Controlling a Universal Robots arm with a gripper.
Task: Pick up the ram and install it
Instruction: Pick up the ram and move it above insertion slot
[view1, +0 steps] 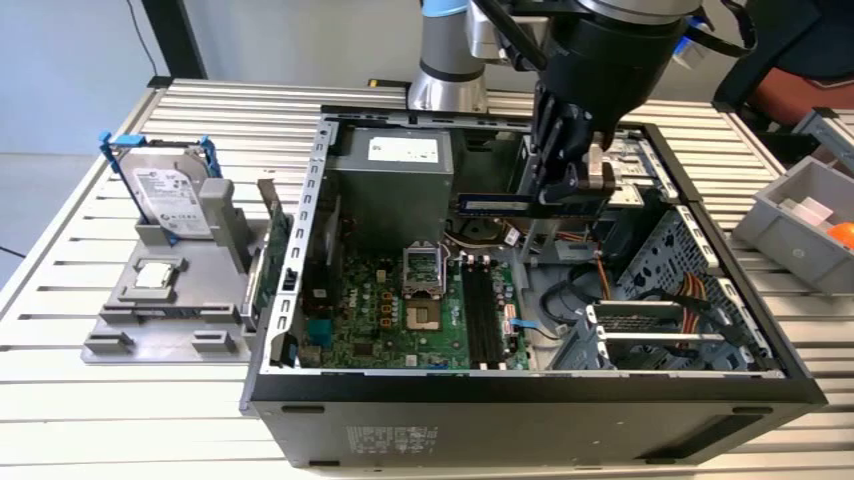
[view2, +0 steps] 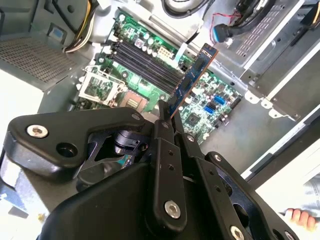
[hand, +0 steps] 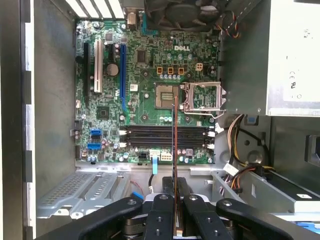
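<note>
Closest in, in both wrist views, are the black linkages of the end effector (hand: 175, 198) (view2: 167, 119), its fingers closed tight around the middle of the ram (hand: 174, 145) (view2: 195, 75). The thin stick juts out beyond the fingertips over the open computer case (view1: 534, 400). In the exterior view the end effector (view1: 554, 200) hangs inside the top of the case, beside the power supply (view1: 387, 180). There the ram (view1: 491, 204) is held level and on edge, in the air and clear of the green motherboard (view1: 387, 320) below it. The long black memory slots (view1: 483, 315) (hand: 165, 135) lie bare on that board, next to the open processor socket (hand: 167, 95). In the first wrist view the ram is seen edge-on and crosses the slots at right angles. On the slatted counter (view1: 160, 420), off to the exterior view's left, a silver hard drive (view1: 171, 200) with blue clips stands in a grey holder (view1: 160, 310). A green card (view1: 274, 260) stands upright between that holder and the case wall.
</note>
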